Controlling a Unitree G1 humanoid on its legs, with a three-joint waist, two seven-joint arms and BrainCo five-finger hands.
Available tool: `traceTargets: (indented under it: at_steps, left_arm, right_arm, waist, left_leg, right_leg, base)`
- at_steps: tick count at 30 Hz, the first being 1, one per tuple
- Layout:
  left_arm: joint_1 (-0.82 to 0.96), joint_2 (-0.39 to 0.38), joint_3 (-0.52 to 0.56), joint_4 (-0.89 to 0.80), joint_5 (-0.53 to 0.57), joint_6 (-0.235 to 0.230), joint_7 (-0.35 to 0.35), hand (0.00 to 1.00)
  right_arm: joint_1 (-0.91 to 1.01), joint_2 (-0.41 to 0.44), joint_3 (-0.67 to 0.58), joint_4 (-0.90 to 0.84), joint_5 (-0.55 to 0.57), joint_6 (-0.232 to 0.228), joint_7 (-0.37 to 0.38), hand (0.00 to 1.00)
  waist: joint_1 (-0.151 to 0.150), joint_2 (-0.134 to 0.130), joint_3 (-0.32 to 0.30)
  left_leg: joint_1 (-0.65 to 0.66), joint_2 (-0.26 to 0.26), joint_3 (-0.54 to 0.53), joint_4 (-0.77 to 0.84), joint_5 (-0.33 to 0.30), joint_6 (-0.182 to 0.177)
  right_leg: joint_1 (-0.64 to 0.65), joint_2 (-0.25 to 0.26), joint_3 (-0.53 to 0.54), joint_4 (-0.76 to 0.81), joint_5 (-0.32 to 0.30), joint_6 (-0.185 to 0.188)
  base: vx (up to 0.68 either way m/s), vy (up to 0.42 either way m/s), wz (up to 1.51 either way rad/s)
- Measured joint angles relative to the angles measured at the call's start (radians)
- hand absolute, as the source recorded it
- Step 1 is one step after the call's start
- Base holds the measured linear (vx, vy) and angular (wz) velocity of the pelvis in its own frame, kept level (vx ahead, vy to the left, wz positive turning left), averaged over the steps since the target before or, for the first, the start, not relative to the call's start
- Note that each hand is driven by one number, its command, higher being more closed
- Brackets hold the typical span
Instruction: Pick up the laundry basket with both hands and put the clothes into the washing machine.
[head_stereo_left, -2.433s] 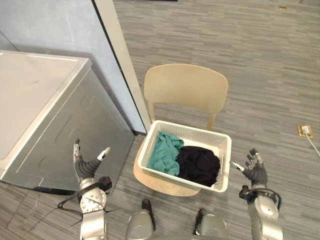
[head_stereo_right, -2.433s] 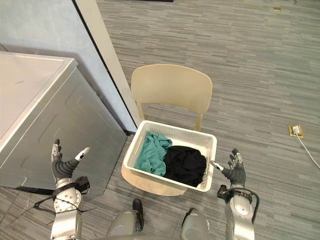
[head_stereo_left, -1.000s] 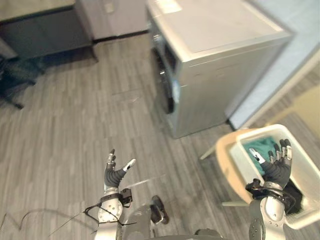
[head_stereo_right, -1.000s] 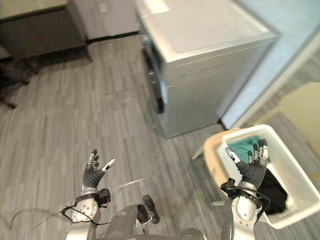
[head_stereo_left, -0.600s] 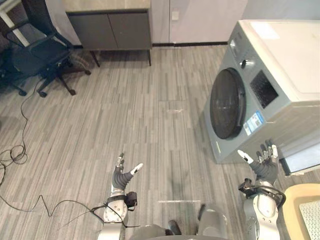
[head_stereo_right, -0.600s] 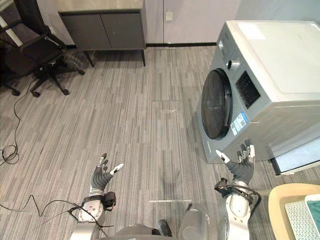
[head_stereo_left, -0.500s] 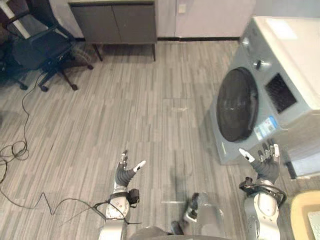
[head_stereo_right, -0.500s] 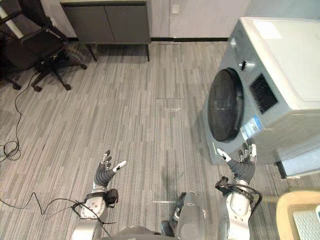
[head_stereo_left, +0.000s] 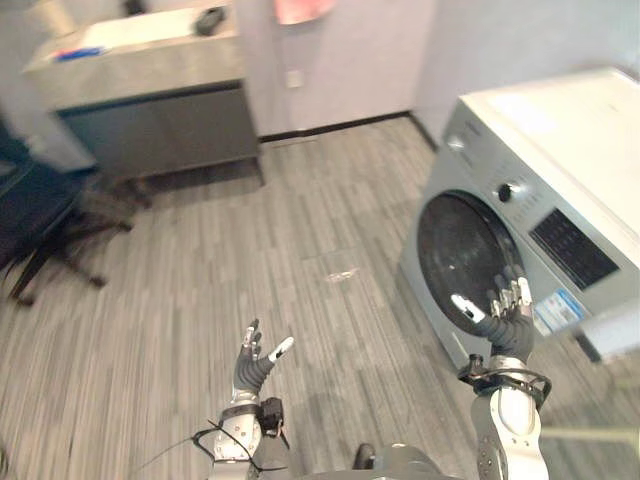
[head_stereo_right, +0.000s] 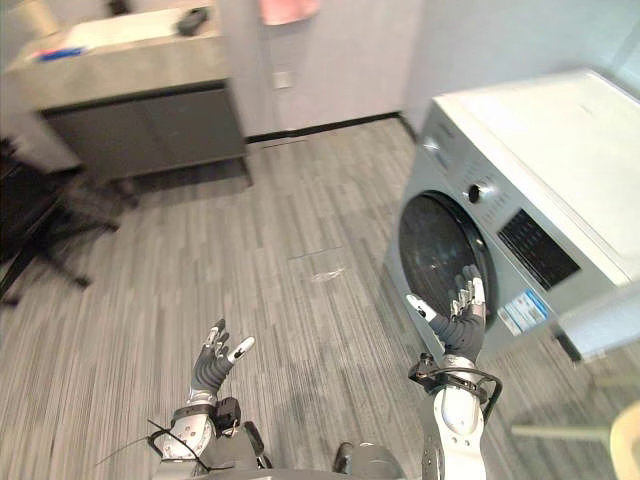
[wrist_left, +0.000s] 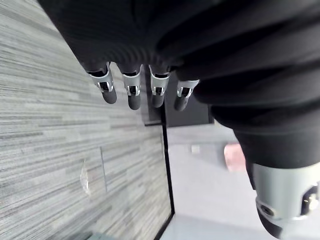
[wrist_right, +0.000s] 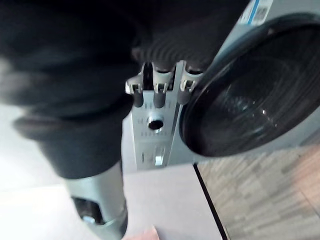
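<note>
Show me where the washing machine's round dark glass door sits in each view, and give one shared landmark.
Left eye view: round dark glass door right of centre, on the machine's front.
Right eye view: right of centre.
Right wrist view: large and close, past the right hand.
Left wrist view: faces the floor and wall instead.
Shared landmark: round silver knob beside the door.

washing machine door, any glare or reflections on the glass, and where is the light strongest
Right wrist view: the washing machine door is dark, with faint pale reflections across its glass. Left eye view: the door looks nearly black with no strong glare, while the machine's white top is brightly lit. Right eye view: the same.
</note>
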Motion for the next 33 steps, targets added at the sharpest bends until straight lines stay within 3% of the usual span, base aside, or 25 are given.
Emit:
traceTargets:
  at_steps: [1, 2, 3, 4, 5, 6, 7, 8, 9, 10, 13, 15, 16, 18, 20, 22, 23, 24, 25, 26, 28, 30, 31, 32, 33]
  left_arm:
    - [0.007, 0.000, 0.000, -0.003, 0.000, 0.000, 0.000, 0.00]
    - [0.011, -0.002, -0.002, -0.005, -0.006, -0.002, 0.000, 0.00]
    - [0.021, -0.003, -0.006, -0.004, -0.013, -0.001, -0.001, 0.00]
    - [0.023, -0.003, -0.003, -0.004, -0.016, -0.001, -0.003, 0.00]
    - [0.020, -0.002, 0.006, -0.006, -0.017, -0.001, 0.001, 0.00]
    - [0.006, -0.001, 0.005, -0.007, -0.017, -0.001, -0.002, 0.00]
    - [0.001, 0.003, 0.005, -0.006, -0.017, -0.001, -0.002, 0.00]
    - [-0.012, 0.021, 0.008, -0.005, -0.017, -0.001, -0.003, 0.00]
    - [-0.028, 0.038, 0.026, -0.002, -0.017, 0.000, -0.006, 0.00]
    - [-0.041, 0.049, 0.048, -0.001, -0.017, -0.001, -0.006, 0.00]
    - [-0.106, 0.073, 0.112, 0.037, -0.019, -0.003, 0.002, 0.00]
    - [-0.159, 0.082, 0.115, 0.090, -0.028, -0.004, 0.001, 0.00]
    - [-0.180, 0.071, 0.108, 0.127, -0.040, -0.005, -0.001, 0.00]
    - [-0.187, 0.040, 0.093, 0.152, -0.041, -0.005, -0.004, 0.00]
    - [-0.185, 0.032, 0.070, 0.158, -0.040, -0.005, -0.022, 0.00]
    - [-0.177, 0.035, 0.064, 0.170, -0.040, -0.005, -0.029, 0.00]
    - [-0.170, 0.038, 0.064, 0.176, -0.041, -0.003, -0.035, 0.00]
    - [-0.155, 0.043, 0.061, 0.178, -0.044, -0.002, -0.045, 0.00]
    - [-0.153, 0.043, 0.055, 0.186, -0.046, -0.002, -0.047, 0.00]
    - [-0.154, 0.045, 0.038, 0.192, -0.047, 0.000, -0.049, 0.00]
    - [-0.154, 0.046, 0.032, 0.192, -0.046, 0.000, -0.059, 0.00]
    - [-0.140, 0.049, 0.031, 0.189, -0.038, -0.001, -0.068, 0.00]
    - [-0.125, 0.044, 0.029, 0.180, -0.038, -0.002, -0.067, 0.00]
    - [-0.131, 0.060, 0.021, 0.185, -0.038, -0.005, -0.068, 0.00]
    - [-0.149, 0.077, 0.008, 0.184, -0.040, -0.003, -0.069, 0.00]
  right_arm:
    - [0.000, 0.000, 0.000, 0.004, 0.000, 0.001, -0.002, 0.00]
    - [0.004, -0.003, -0.003, 0.005, -0.001, 0.002, -0.004, 0.00]
    - [0.011, -0.009, -0.018, 0.006, -0.006, 0.003, -0.005, 0.00]
    - [0.010, -0.005, -0.022, 0.020, -0.014, 0.008, -0.005, 0.00]
    - [0.023, 0.007, -0.024, 0.025, -0.018, 0.013, -0.004, 0.00]
    - [0.011, 0.007, -0.010, 0.027, -0.033, 0.017, -0.001, 0.00]
    - [-0.005, 0.005, -0.002, 0.038, -0.045, 0.018, 0.004, 0.00]
    - [-0.074, 0.000, 0.001, 0.099, -0.081, 0.018, 0.017, 0.00]
    - [-0.163, -0.002, 0.000, 0.196, -0.106, 0.021, 0.016, 0.00]
    - [-0.217, -0.003, 0.000, 0.268, -0.137, 0.024, 0.017, 0.00]
    - [-0.319, -0.027, 0.003, 0.397, -0.214, 0.050, 0.023, 0.00]
    - [-0.330, -0.090, -0.001, 0.423, -0.240, 0.069, 0.038, 0.00]
    - [-0.343, -0.134, -0.016, 0.437, -0.247, 0.078, 0.038, 0.00]
    - [-0.347, -0.191, -0.043, 0.439, -0.254, 0.091, 0.037, 0.00]
    - [-0.349, -0.231, -0.065, 0.439, -0.265, 0.110, 0.037, 0.00]
    - [-0.358, -0.256, -0.085, 0.441, -0.293, 0.119, 0.036, 0.00]
    - [-0.365, -0.272, -0.091, 0.443, -0.292, 0.120, 0.035, 0.00]
    - [-0.377, -0.285, -0.095, 0.453, -0.281, 0.119, 0.034, 0.00]
    - [-0.384, -0.293, -0.103, 0.463, -0.279, 0.119, 0.033, 0.00]
    - [-0.395, -0.304, -0.129, 0.486, -0.270, 0.119, 0.031, 0.00]
    - [-0.398, -0.309, -0.164, 0.512, -0.260, 0.120, 0.028, 0.00]
    - [-0.404, -0.330, -0.169, 0.558, -0.250, 0.119, 0.029, 0.00]
    - [-0.402, -0.357, -0.153, 0.572, -0.250, 0.119, 0.030, 0.00]
    - [-0.407, -0.354, -0.151, 0.580, -0.252, 0.120, 0.038, 0.00]
    - [-0.418, -0.352, -0.151, 0.593, -0.254, 0.118, 0.042, 0.00]
  waist:
    - [0.002, -0.002, -0.001]
    - [0.002, 0.007, -0.016]
    - [0.001, 0.036, -0.036]
    - [0.002, 0.023, -0.043]
    - [-0.018, -0.013, -0.057]
    - [-0.014, -0.034, -0.058]
    - [-0.007, -0.038, -0.060]
    - [0.004, -0.059, -0.062]
    - [0.003, -0.057, -0.059]
    - [0.006, -0.051, -0.056]
    - [0.009, -0.028, -0.042]
    - [0.004, -0.026, -0.037]
    - [0.004, 0.014, -0.023]
    - [-0.001, 0.057, -0.016]
    - [-0.007, 0.065, -0.016]
    - [-0.010, 0.064, -0.012]
    - [-0.007, 0.066, -0.001]
    - [0.003, 0.053, 0.013]
    - [0.004, 0.054, 0.014]
    - [0.008, 0.050, 0.017]
    - [0.012, 0.036, 0.026]
    - [0.027, 0.033, 0.027]
    - [0.033, 0.060, 0.020]
    - [0.024, 0.050, 0.034]
    - [0.010, 0.025, 0.046]
  left_leg:
    - [0.009, -0.011, -0.042, -0.076, 0.017, -0.028]
    - [0.025, -0.026, -0.116, -0.199, 0.054, -0.079]
    - [0.032, -0.030, -0.129, -0.237, 0.161, -0.137]
    - [0.043, -0.037, -0.105, -0.211, 0.149, -0.197]
    - [0.042, -0.075, -0.066, -0.172, 0.105, -0.168]
    - [0.055, -0.095, -0.012, -0.141, 0.066, -0.150]
    - [0.060, -0.098, 0.024, -0.141, 0.056, -0.145]
    - [0.096, -0.102, 0.103, -0.157, 0.044, -0.127]
    - [0.135, -0.095, 0.156, -0.192, 0.041, -0.122]
    - [0.171, -0.092, 0.199, -0.226, 0.040, -0.120]
    - [0.218, -0.093, 0.290, -0.287, 0.040, -0.120]
    - [0.222, -0.111, 0.290, -0.278, 0.038, -0.124]
    - [0.228, -0.099, 0.276, -0.264, 0.033, -0.130]
    - [0.227, -0.075, 0.261, -0.220, 0.033, -0.131]
    - [0.225, -0.040, 0.261, -0.127, 0.036, -0.126]
    - [0.191, 0.020, 0.234, 0.067, 0.077, -0.059]
    - [0.134, 0.064, 0.178, 0.226, 0.172, 0.043]
    - [0.056, 0.079, 0.090, 0.373, 0.260, 0.027]
    - [0.015, 0.074, 0.050, 0.431, 0.231, -0.008]
    - [-0.066, 0.046, 0.004, 0.491, 0.157, -0.044]
    - [-0.139, -0.013, -0.006, 0.418, 0.100, -0.046]
    - [-0.144, -0.112, -0.011, 0.033, 0.091, -0.087]
    - [-0.116, -0.133, -0.014, -0.203, 0.214, -0.090]
    - [-0.110, -0.152, -0.004, -0.227, 0.201, -0.111]
    - [-0.122, -0.187, -0.007, -0.245, 0.204, -0.104]
  right_leg:
    - [-0.002, -0.011, 0.034, 0.004, -0.005, 0.020]
    - [-0.019, -0.027, 0.088, 0.019, -0.021, 0.068]
    - [-0.028, -0.037, 0.136, 0.037, -0.043, 0.118]
    - [-0.030, -0.055, 0.164, 0.049, -0.056, 0.142]
    - [-0.033, -0.112, 0.172, 0.056, -0.053, 0.167]
    - [-0.056, -0.153, 0.179, 0.074, -0.039, 0.191]
    - [-0.082, -0.169, 0.179, 0.095, -0.033, 0.194]
    - [-0.133, -0.195, 0.148, 0.134, 0.007, 0.207]
    - [-0.162, -0.226, 0.034, 0.151, 0.053, 0.188]
    - [-0.178, -0.253, -0.108, 0.163, 0.063, 0.165]
    - [-0.230, -0.286, -0.403, 0.190, 0.054, 0.130]
    - [-0.251, -0.266, -0.447, 0.145, 0.094, 0.081]
    - [-0.231, -0.256, -0.445, 0.141, 0.096, 0.086]
    - [-0.218, -0.243, -0.442, 0.141, 0.081, 0.092]
    - [-0.193, -0.229, -0.427, 0.152, 0.044, 0.101]
    - [-0.156, -0.201, -0.413, 0.172, -0.001, 0.105]
    - [-0.119, -0.182, -0.393, 0.170, -0.020, 0.098]
    - [-0.089, -0.179, -0.372, 0.155, -0.029, 0.098]
    - [-0.083, -0.179, -0.362, 0.152, -0.030, 0.098]
    - [-0.072, -0.189, -0.348, 0.139, -0.029, 0.098]
    - [-0.044, -0.208, -0.322, 0.106, -0.023, 0.110]
    - [-0.027, -0.225, -0.296, 0.077, -0.004, 0.144]
    - [-0.033, -0.209, -0.276, 0.083, -0.008, 0.162]
    - [-0.033, -0.234, -0.256, 0.096, -0.029, 0.202]
    - [-0.061, -0.264, -0.255, 0.097, -0.027, 0.202]
  base:
    - [0.26, 0.392, -1.48]
    - [0.29, 0.509, -1.39]
    - [0.29, 0.547, -1.31]
    - [0.30, 0.555, -0.83]
    - [0.39, 0.670, -0.74]
    - [0.32, 0.536, -0.75]
    - [0.26, 0.548, -1.31]
    - [0.09, 0.271, -1.53]
    - [0.12, 0.366, -1.72]
    - [0.05, 0.193, -1.32]
    - [0.07, 0.131, -0.92]
    - [0.14, -0.037, -0.38]
    - [0.21, -0.086, -0.29]
    - [0.21, -0.083, -0.28]
    - [0.22, -0.114, -0.31]
    - [0.22, -0.173, -0.45]
    - [0.21, -0.102, -0.61]
    - [0.21, -0.047, -0.63]
    - [0.22, 0.033, -0.54]
    - [0.28, 0.069, -0.33]
    - [0.24, 0.087, -0.28]
    - [0.23, 0.182, -0.45]
    - [0.32, 0.289, -0.37]
    - [0.31, 0.248, -0.09]
    - [0.29, 0.214, 0.16]
